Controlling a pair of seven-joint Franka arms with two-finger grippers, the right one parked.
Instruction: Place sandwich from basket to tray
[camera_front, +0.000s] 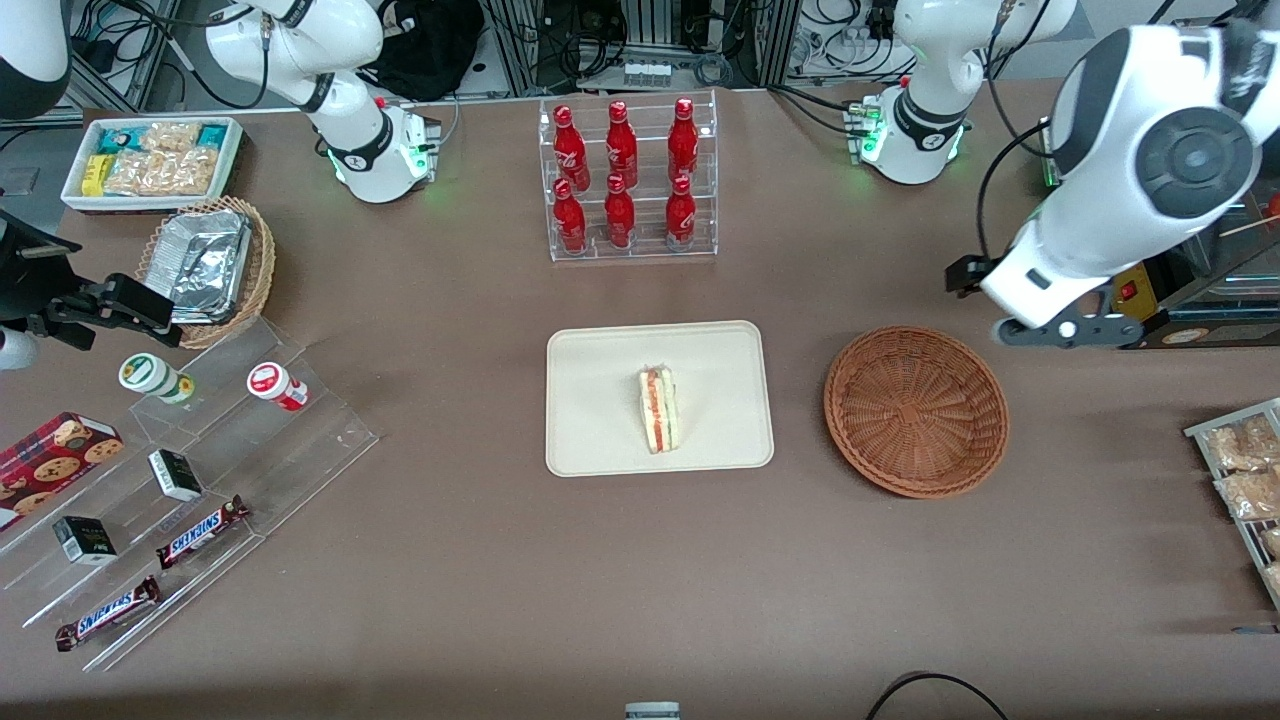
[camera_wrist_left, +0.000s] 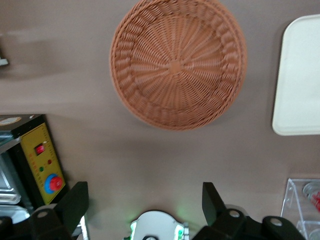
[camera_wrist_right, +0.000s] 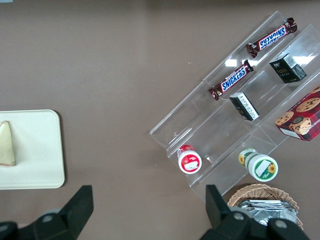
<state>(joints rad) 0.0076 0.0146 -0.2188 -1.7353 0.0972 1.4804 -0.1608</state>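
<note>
The sandwich (camera_front: 657, 408), a pale wedge with red and green filling, lies on the cream tray (camera_front: 600, 400) at the middle of the table; the right wrist view catches its tip (camera_wrist_right: 6, 144) on the tray (camera_wrist_right: 40, 150). Beside the tray, toward the working arm's end, the reddish-brown woven basket (camera_front: 916, 410) holds nothing. My gripper (camera_front: 1065, 330) hangs above the table just past the basket's rim, farther from the front camera. In the left wrist view the gripper (camera_wrist_left: 144, 202) is open with bare table between its fingers, looking down on the basket (camera_wrist_left: 178, 62) and a tray corner (camera_wrist_left: 300, 75).
A clear rack of red bottles (camera_front: 632, 180) stands farther back than the tray. A yellow control box (camera_wrist_left: 42, 162) sits close to my gripper. A rack of snack bags (camera_front: 1245, 480) lies at the working arm's end. Acrylic steps with snack bars (camera_front: 190, 480), a tan foil-filled basket (camera_front: 205, 265) and a white bin (camera_front: 150, 160) fill the parked arm's end.
</note>
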